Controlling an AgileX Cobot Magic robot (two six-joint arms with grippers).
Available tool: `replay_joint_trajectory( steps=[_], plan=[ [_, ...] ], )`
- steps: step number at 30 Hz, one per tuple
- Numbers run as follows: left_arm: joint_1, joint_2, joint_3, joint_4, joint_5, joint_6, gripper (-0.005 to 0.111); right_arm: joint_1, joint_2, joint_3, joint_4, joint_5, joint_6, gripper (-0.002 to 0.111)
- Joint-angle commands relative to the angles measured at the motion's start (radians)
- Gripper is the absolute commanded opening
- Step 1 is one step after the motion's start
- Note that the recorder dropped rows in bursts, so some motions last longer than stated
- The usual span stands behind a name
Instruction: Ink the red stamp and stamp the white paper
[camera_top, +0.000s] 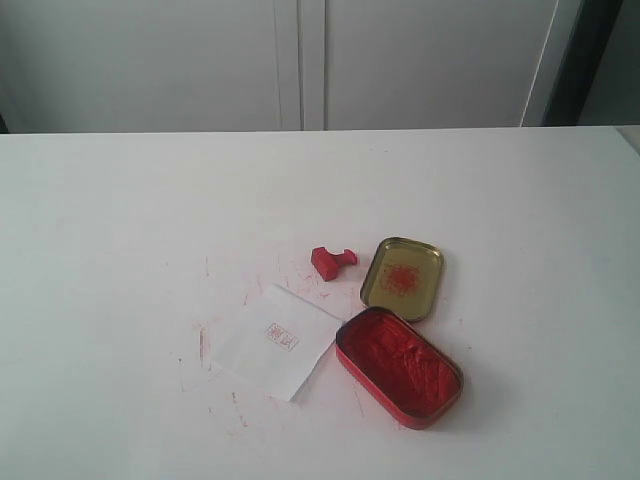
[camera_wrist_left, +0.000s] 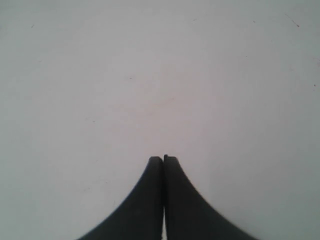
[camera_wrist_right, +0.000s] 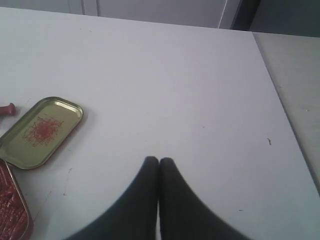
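Nearest, left gripper (camera_wrist_left: 163, 159) and right gripper (camera_wrist_right: 159, 161) are held empty, fingers pressed together. Mid-frame, the red stamp (camera_top: 332, 260), ink tin (camera_top: 400, 365) and white paper (camera_top: 278, 340) are set close, likely for easy reach.

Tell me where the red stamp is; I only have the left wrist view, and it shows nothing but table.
Observer: The exterior view shows the red stamp lying on its side, left of the gold lid and apart from the white paper.
Operator: Paper stamped already?
Observer: Yes, a red square imprint sits near its middle.
Operator: Right gripper?
Observer: The right gripper is shut and empty, over the table.
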Motion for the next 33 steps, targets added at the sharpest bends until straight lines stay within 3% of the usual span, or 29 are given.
replay_joint_trajectory(
  steps=[1, 23, 33],
  plan=[
    [-0.01, -0.004, 0.007, -0.003, 0.0, -0.003, 0.0, 0.0, -0.005, 0.004, 0.0, -0.013, -0.003, 0.0],
    [-0.01, -0.004, 0.007, -0.003, 0.0, -0.003, 0.0, 0.0, -0.284, 0.004, 0.0, -0.013, -0.003, 0.0],
    [-0.01, -0.004, 0.007, -0.003, 0.0, -0.003, 0.0, 0.0, -0.303, 0.004, 0.0, -0.013, -0.003, 0.0]
  ],
)
